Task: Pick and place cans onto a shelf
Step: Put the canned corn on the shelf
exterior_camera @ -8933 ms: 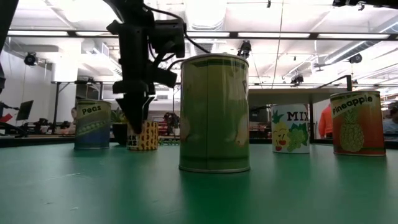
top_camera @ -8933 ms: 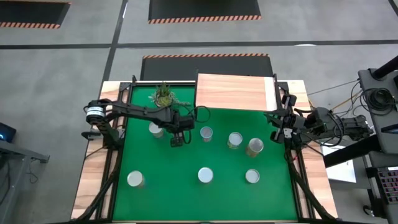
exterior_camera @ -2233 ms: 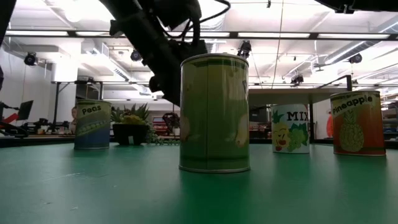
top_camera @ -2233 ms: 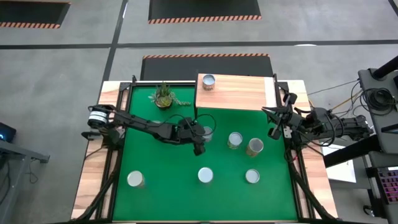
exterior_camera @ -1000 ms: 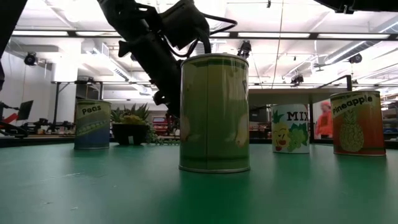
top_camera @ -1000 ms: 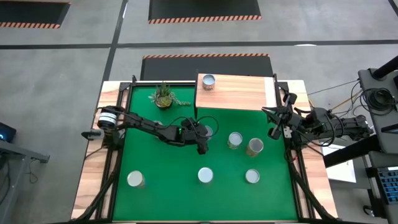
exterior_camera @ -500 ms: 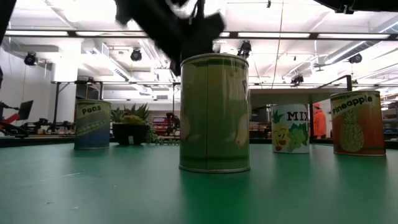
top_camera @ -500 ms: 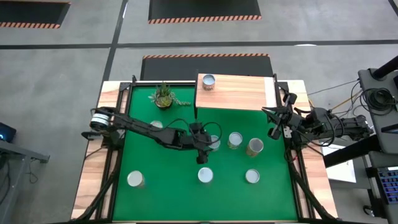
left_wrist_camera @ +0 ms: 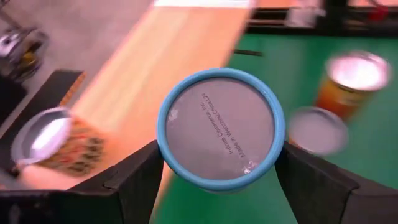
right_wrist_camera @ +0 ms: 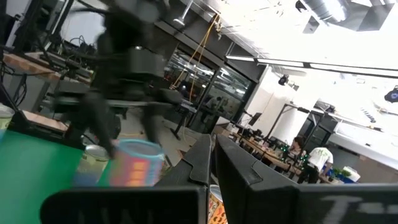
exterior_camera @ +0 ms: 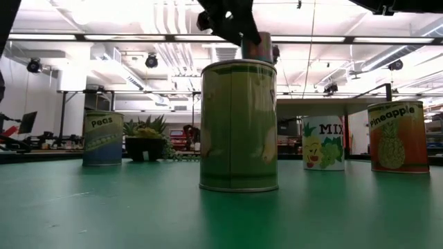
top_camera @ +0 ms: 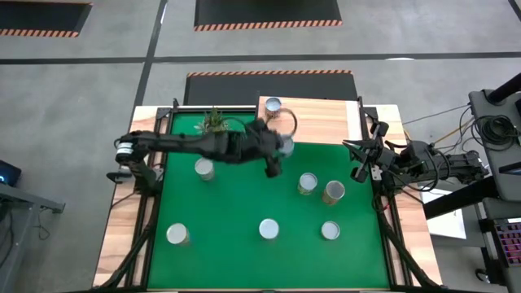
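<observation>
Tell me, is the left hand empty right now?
No, the left hand is closed on a can with a blue rim, carried in the air near the shelf.

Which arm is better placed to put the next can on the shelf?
Left. Its gripper already holds a blue-rimmed can at the shelf's edge; the right gripper is shut and empty by the table's right rim.

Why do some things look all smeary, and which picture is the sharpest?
In the left wrist view the held can is crisp between the left tool fingers, but the shelf and the cans beyond are streaked with blur; in the right wrist view the left arm looks smeared too; the low view shows the big green can sharpest, with bright ceiling lights behind.
</observation>
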Robot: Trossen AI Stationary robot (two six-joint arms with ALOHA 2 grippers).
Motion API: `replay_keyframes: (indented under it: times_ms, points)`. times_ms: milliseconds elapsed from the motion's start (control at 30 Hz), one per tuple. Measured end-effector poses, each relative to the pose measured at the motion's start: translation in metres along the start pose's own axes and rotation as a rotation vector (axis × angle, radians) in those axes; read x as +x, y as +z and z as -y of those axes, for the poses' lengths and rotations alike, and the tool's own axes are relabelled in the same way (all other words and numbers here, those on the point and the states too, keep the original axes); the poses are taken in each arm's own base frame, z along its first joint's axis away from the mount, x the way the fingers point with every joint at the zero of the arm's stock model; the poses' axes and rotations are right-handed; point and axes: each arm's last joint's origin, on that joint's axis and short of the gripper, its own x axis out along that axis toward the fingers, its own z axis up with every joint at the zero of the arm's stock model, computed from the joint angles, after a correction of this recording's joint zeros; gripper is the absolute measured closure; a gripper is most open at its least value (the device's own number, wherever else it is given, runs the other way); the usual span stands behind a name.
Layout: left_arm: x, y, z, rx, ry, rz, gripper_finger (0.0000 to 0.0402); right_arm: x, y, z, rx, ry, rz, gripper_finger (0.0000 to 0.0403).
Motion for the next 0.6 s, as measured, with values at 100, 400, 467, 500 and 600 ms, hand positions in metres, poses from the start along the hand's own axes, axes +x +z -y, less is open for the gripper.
replay_keyframes:
  times_ms: [100,400,467,500,600]
  points:
    - [0.01,0.001,-0.026,-0.061,0.052,-0.014,0.0129,0.0,0.0,0.0,-0.001,0.0,0.0,0.039]
    - [0.033,-0.012,-0.072,-0.203,0.11,-0.096,0.0129,0.0,-0.001,-0.001,-0.022,0.005,-0.01,0.039]
    - [0.035,-0.013,-0.075,-0.222,0.118,-0.104,0.0129,0.0,-0.001,-0.001,-0.021,0.005,-0.01,0.039]
    - [0.035,-0.014,-0.075,-0.226,0.119,-0.104,0.0129,0.0,-0.001,-0.001,-0.021,0.005,-0.01,0.039]
    - [0.037,-0.016,-0.074,-0.221,0.119,-0.121,0.0129,0.0,-0.001,-0.001,-0.021,0.005,-0.01,0.039]
